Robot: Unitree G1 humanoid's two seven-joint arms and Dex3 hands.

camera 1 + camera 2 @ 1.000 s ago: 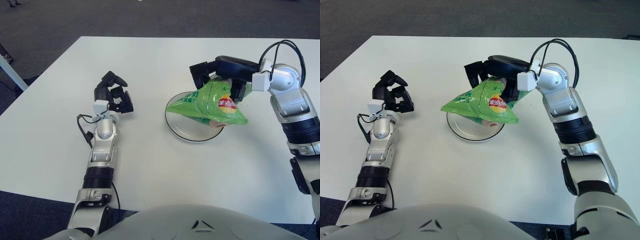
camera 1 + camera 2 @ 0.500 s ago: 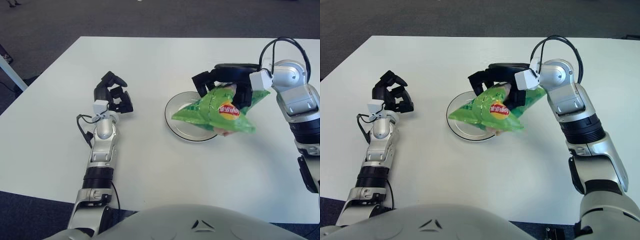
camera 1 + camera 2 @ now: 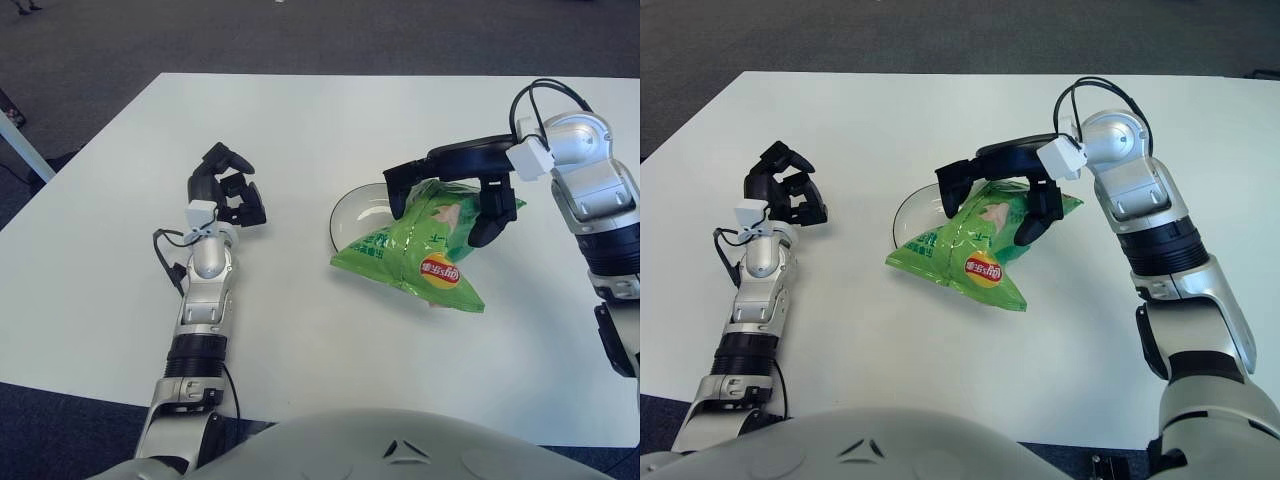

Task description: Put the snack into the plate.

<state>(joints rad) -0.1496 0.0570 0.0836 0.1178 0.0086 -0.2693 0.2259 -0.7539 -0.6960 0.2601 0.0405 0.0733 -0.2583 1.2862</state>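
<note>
White table [image 3: 300,120], dark carpet [image 3: 300,35].

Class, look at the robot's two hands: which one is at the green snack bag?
The right hand. Its dark fingers straddle the green snack bag lying over the plate. The left hand shows well to the bag's left, curled, holding nothing.
</note>
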